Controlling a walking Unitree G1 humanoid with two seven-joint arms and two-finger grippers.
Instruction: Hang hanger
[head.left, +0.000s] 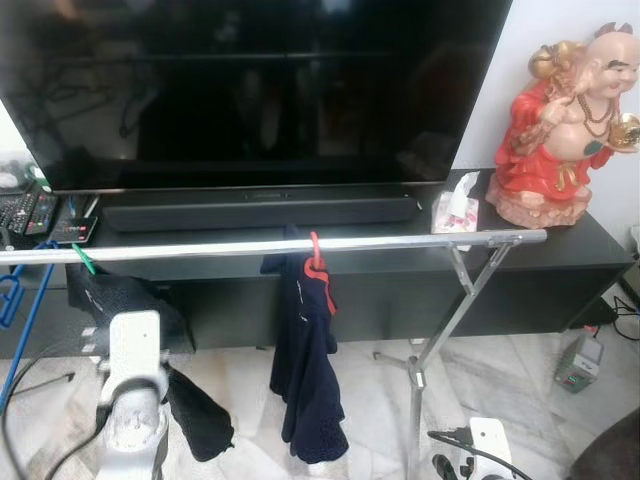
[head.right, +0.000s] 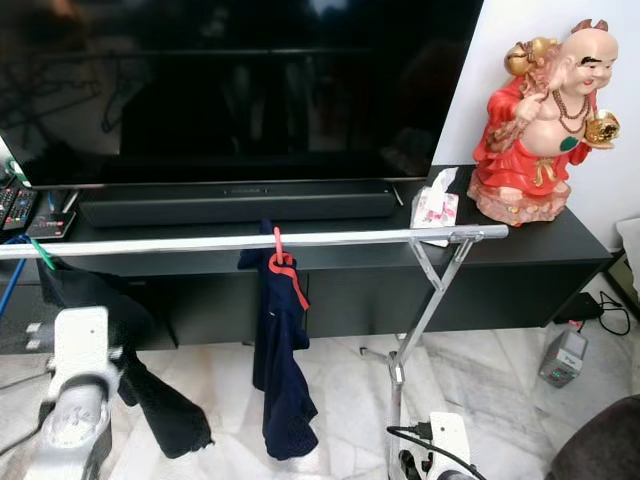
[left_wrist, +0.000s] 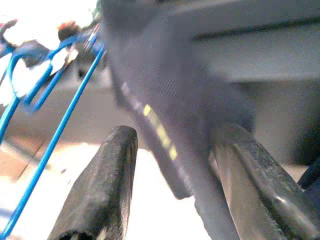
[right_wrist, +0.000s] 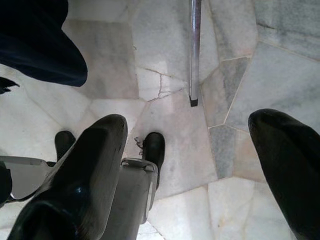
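Silver rail (head.left: 270, 246) carrying red hanger (head.left: 316, 262), left gripper (left_wrist: 175, 185) spread around dark garment (left_wrist: 165, 100); right gripper (right_wrist: 195, 170) wide, empty

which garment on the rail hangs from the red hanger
The navy garment at mid-rail, on the red hanger; the black one hangs farther left.

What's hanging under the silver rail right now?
Under the silver metal rail hang a navy garment on a red hanger and a black garment on a green hanger. One of the red hanger's shoulders shows.

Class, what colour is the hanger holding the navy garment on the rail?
Red hanger, clearest in the left eye view.
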